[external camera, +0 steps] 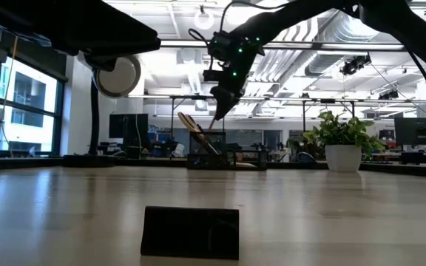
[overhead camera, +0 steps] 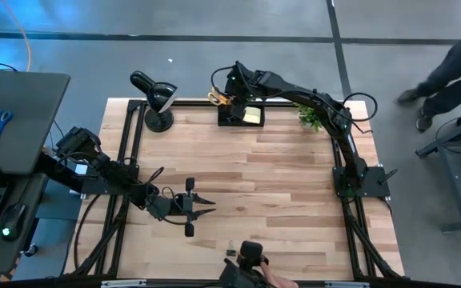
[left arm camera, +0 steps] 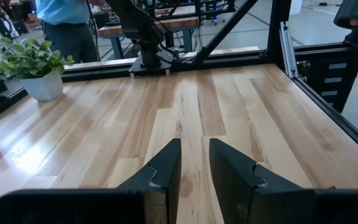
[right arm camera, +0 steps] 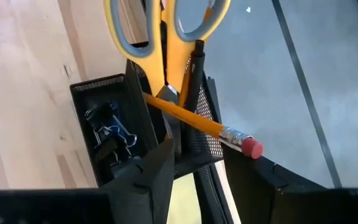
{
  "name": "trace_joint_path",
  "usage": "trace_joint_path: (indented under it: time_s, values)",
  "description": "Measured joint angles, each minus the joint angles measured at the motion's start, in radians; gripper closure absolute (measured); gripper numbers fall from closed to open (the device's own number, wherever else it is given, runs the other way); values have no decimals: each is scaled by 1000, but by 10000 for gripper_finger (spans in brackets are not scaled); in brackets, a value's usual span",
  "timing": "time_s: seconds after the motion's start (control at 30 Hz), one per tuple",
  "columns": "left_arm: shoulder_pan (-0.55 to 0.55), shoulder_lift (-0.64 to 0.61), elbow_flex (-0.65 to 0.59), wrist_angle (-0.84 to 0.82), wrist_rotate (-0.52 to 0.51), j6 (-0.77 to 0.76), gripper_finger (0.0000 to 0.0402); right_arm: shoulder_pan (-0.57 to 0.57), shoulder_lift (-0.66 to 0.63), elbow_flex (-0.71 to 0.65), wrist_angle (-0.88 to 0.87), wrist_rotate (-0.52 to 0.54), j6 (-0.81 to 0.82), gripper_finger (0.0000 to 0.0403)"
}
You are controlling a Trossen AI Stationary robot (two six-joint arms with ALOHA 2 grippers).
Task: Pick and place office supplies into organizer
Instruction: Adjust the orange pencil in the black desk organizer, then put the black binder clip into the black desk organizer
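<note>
The right gripper (overhead camera: 229,90) hangs directly above the organizer (overhead camera: 241,116), which stands at the far edge of the desk (overhead camera: 278,184) between the desk lamp (overhead camera: 157,100) and the potted plant (overhead camera: 312,118). Its jaws are released and hold nothing; in the right wrist view the two fingers straddle the organizer's tall compartment. That compartment carries the yellow-handled scissors (right arm camera: 160,37), standing handles up, and an orange pencil (right arm camera: 194,121) that leans across it with its eraser end projecting past the mesh wall. Black binder clips (right arm camera: 107,134) lie in the adjoining low compartment, and a yellow sticky-note pad (overhead camera: 252,116) sits in the organizer's other side. A small black item is still loose on the desk near its front edge, so the task appears unfinished. The relation that governs the next move is vertical: the pencil's long axis lies tilted between the jaws, so a straight upward withdrawal is likely the safest exit. The left gripper (overhead camera: 202,206) waits low over the near left of the desk, well apart from the organizer, jaws slightly parted and empty.
</note>
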Motion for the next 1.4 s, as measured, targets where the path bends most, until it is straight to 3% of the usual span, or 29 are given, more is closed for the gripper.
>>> trace_joint_path:
  time_s: [0.33, 0.6, 0.8, 1.13, 1.23, 1.4]
  values:
    - [0, 0, 0, -8, 0, -1, 328, 27, -57, 0, -97, 42, 67, 270]
    - [0, 0, 0, -14, 23, -27, 328, 44, -207, -32, -228, -58, 217, 270]
    - [1, 0, 0, -13, 125, -68, 328, 154, -371, -368, -81, -87, 299, 270]
    - [11, 0, 2, -4, 212, -52, 328, 444, -715, -994, 513, -122, 529, 270]
    - [42, 0, 48, -51, 315, -59, 328, 549, -753, -1115, 634, -105, 573, 270]
    - [67, 46, 162, -262, 387, -42, 328, 751, -743, -1247, 823, -28, 588, 270]
